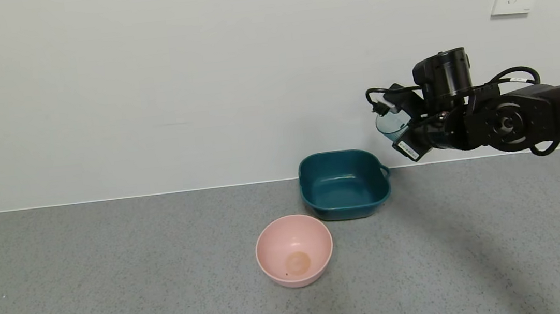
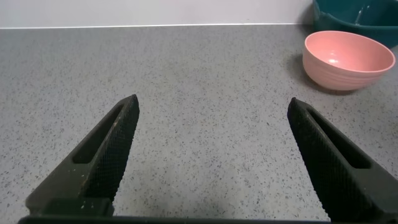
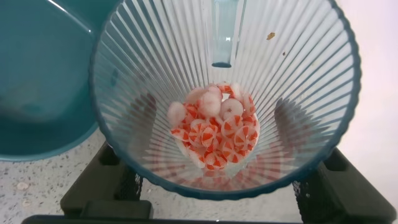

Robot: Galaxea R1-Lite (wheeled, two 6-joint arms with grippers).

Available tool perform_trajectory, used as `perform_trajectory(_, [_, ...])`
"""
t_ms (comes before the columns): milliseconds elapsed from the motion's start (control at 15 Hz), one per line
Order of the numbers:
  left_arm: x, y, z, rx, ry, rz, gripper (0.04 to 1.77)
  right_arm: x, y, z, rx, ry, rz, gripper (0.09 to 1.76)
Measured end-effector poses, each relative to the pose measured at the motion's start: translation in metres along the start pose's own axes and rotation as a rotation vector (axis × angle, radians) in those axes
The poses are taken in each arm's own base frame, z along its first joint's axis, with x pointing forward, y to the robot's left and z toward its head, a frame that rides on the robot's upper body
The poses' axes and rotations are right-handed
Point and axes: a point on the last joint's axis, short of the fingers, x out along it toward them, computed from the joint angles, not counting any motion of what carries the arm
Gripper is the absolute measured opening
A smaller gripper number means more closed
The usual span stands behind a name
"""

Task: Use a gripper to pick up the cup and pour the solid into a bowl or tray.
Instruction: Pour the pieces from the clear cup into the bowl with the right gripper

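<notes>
Left gripper [image 2: 211, 162]: not visible in the head view; its own wrist view shows the two ribbed black fingers [image 2: 109, 152] spread wide with nothing between them, high over the speckled grey countertop [image 1: 116, 278], idle. Pink bowl [image 1: 294, 249]: round, empty but for a faint stain at its base, standing at about 7 o'clock from the teal basin and just apart from it; not the target. Teal basin [image 1: 344, 184]: rounded-square, empty, against the wall line, its small loop handle [image 1: 384, 170] at its 3 o'clock side. Ribbed cup [image 1: 391, 123]: translucent pale blue, held aloft at about 2 o'clock from the basin, above and just outside the handle side, mouth leaning toward the basin. Right gripper [image 1: 404, 128]: clamped on the cup, the black fingers showing through the cup wall in the right wrist view. Solid [image 3: 214, 134]: white and orange-pink round pieces, heaped at the cup bottom, none yet spilled. Risks, as judged: the cup appears to sit near the basin's rim rather than over its middle, so tipping from here could drop pieces onto the countertop or against the handle; a fast tilt could let the light discs bounce out of the basin or into the pink bowl; a smooth thin cup wall may slip or rotate in the grip as it inverts.
</notes>
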Motion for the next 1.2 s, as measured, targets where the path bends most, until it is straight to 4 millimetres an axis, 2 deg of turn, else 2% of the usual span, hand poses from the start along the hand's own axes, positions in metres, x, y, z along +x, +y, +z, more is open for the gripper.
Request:
perform_trajectory(200, [0.000, 0.000, 0.000, 0.000, 0.000, -0.001, 1.72, -0.003, 0.005, 0.011, -0.079, -0.005, -0.042, 1.33])
perform_trajectory(467, [0.000, 0.000, 0.000, 0.000, 0.000, -0.001, 1.72, -0.005, 0.008, 0.014, -0.171, 0.049, -0.122, 1.33])
perform_trajectory(733, [0.000, 0.000, 0.000, 0.000, 0.000, -0.001, 1.72, -0.012, 0.022, 0.018, -0.249, 0.093, -0.168, 1.33])
perform_trajectory(1200, [0.000, 0.000, 0.000, 0.000, 0.000, -0.002, 1.72, -0.019, 0.025, 0.032, -0.565, 0.094, -0.191, 1.33])
